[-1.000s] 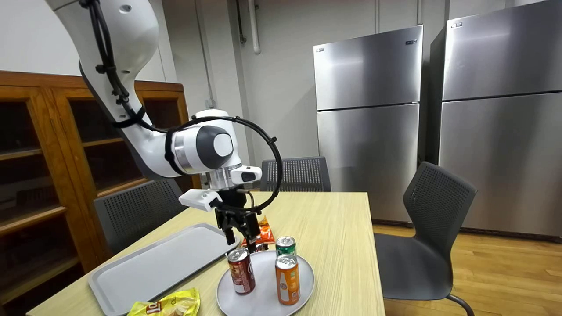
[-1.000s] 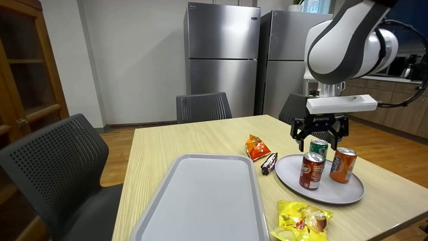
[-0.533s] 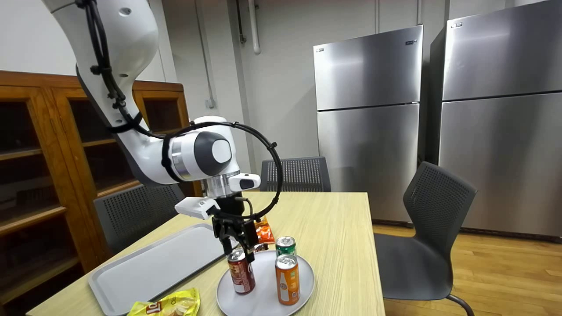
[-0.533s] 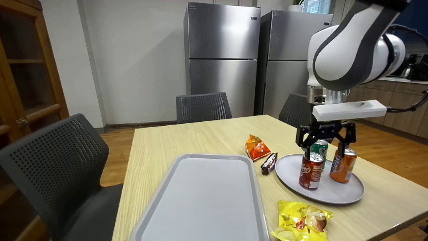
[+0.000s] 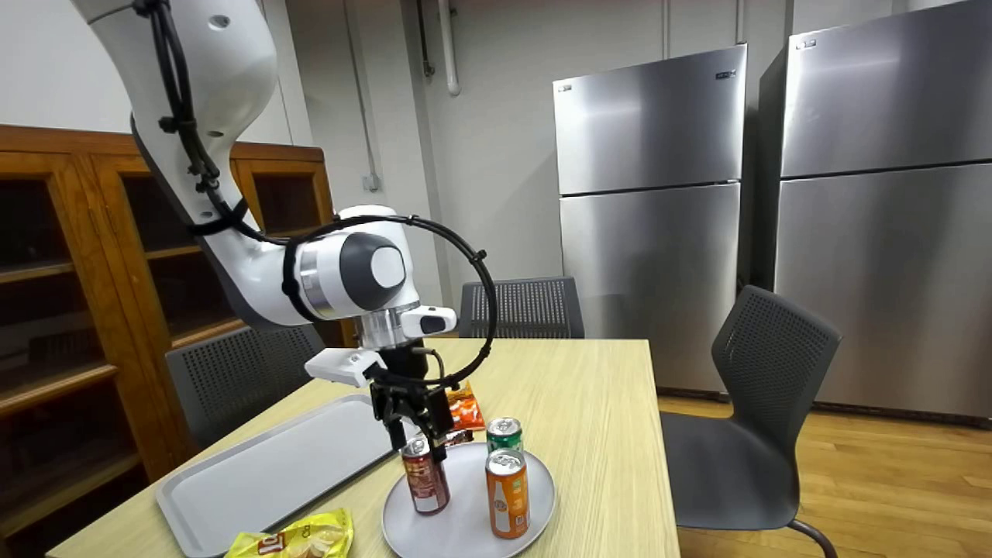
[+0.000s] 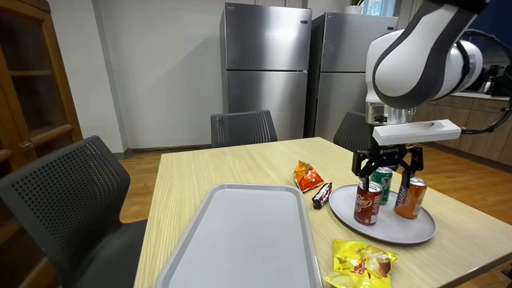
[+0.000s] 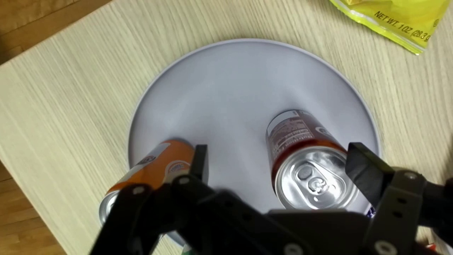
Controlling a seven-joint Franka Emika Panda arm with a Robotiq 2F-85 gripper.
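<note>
One Dr Pepper can (image 6: 367, 205) ungripped; your jaws, spread astride it, sit off-center, so closing could tip it.

In an exterior view, a gray rectangular tray (image 6: 248, 236) lies on a pale wood-grain table (image 6: 240, 164), left of a gray round plate (image 6: 400, 233). On the plate, a dark-red metal can (image 6: 366, 209) sits front left, an orange metal can (image 6: 410, 202) to its right, a green metal can (image 6: 383, 183) behind both. A yellow foil bag (image 6: 362, 264) lies before the plate; a dark wrapped bar (image 6: 322, 196) lies just left of it, an orange foil bag (image 6: 308, 179) behind the bar. Over the plate hangs a black two-fingered gripper (image 6: 386, 186).
</note>
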